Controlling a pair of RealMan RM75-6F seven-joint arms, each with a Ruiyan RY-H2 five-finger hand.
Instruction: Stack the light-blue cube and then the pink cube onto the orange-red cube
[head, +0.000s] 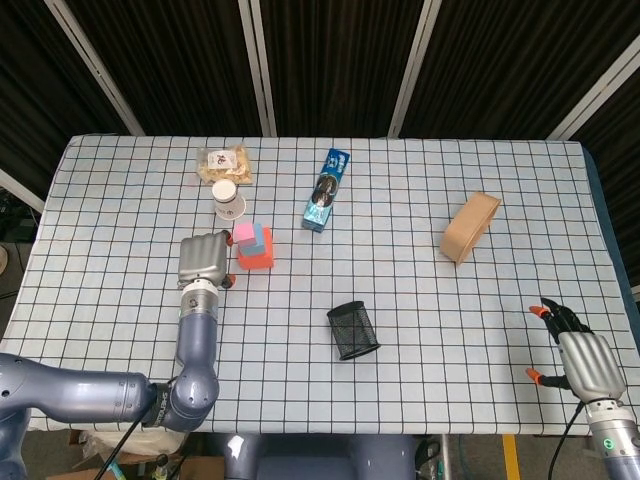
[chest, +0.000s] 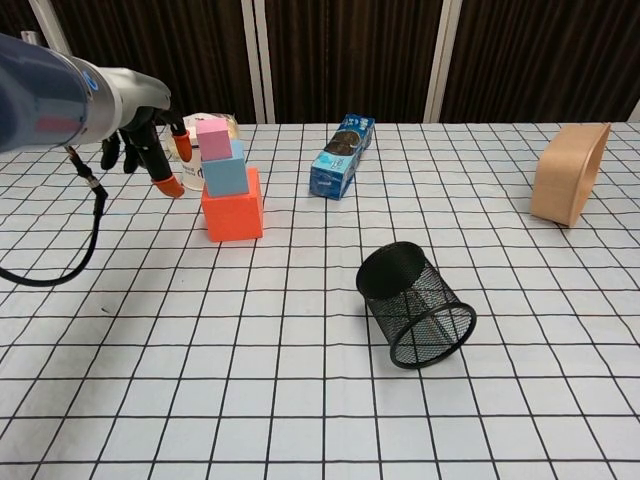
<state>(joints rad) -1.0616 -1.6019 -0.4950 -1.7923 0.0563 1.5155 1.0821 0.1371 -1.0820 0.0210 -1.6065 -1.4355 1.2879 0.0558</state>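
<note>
The orange-red cube (chest: 232, 214) (head: 257, 259) stands on the table left of centre. On it sits the light-blue cube (chest: 225, 175) (head: 258, 240), and the pink cube (chest: 213, 139) (head: 243, 233) rests on top, shifted toward the left edge. My left hand (chest: 150, 155) (head: 203, 261) hovers just left of the stack, fingers apart, holding nothing and not touching the cubes. My right hand (head: 578, 355) lies near the table's front right corner, fingers spread and empty.
A black mesh cup (chest: 415, 306) lies on its side near the middle. A blue snack box (chest: 341, 156), a paper cup (head: 229, 200) and a snack bag (head: 224, 164) sit behind the stack. A tan container (chest: 568, 185) stands at the right.
</note>
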